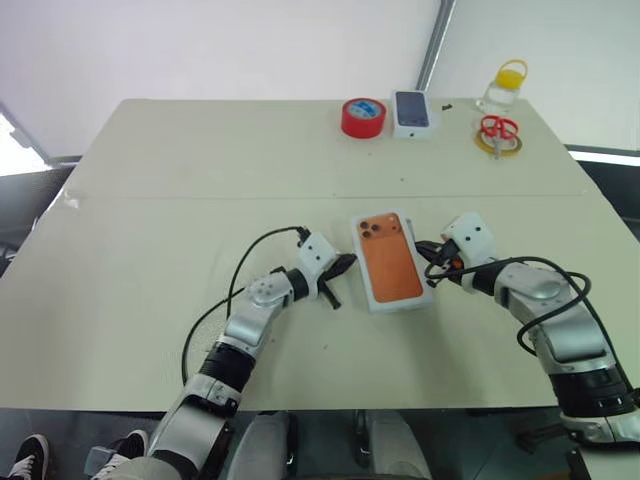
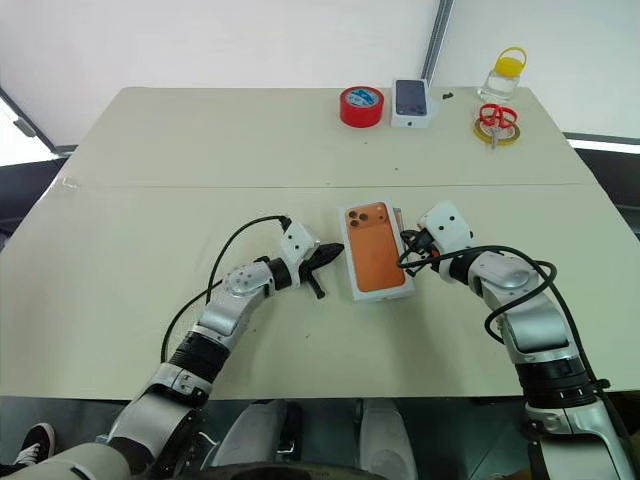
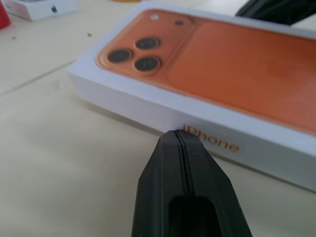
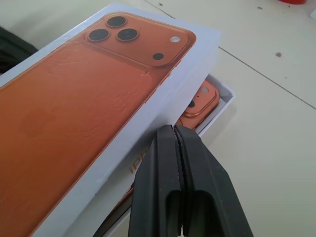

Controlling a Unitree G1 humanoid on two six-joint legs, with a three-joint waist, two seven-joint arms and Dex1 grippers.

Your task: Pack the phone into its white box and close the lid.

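Lid (image 4: pixel 94 113) printed with orange phone picture lying askew over white box (image 4: pixel 219 101) at frame centre, phone (image 4: pixel 202 101) peeking out beneath, left gripper (image 1: pixel 338 272) pinched together beside it, right gripper (image 1: pixel 432 250) likewise closed.

The two eye views look forward and down from above the near edge of the table (image 1: pixel 150 330), taking in its whole top as far as the red tape roll (image 1: pixel 363 117) at the far edge. The lid (image 2: pixel 377 250) sits near the middle of both; these views share almost the same scene, slightly shifted sideways.

The left wrist view sits low, just above the table, very close to the lid's long side, looking past the left gripper (image 3: pixel 180 138). The right wrist view looks from the opposite side, slightly higher and tilted down, past the right gripper (image 4: pixel 174 131). Both wrist views share the lid's orange-printed top.
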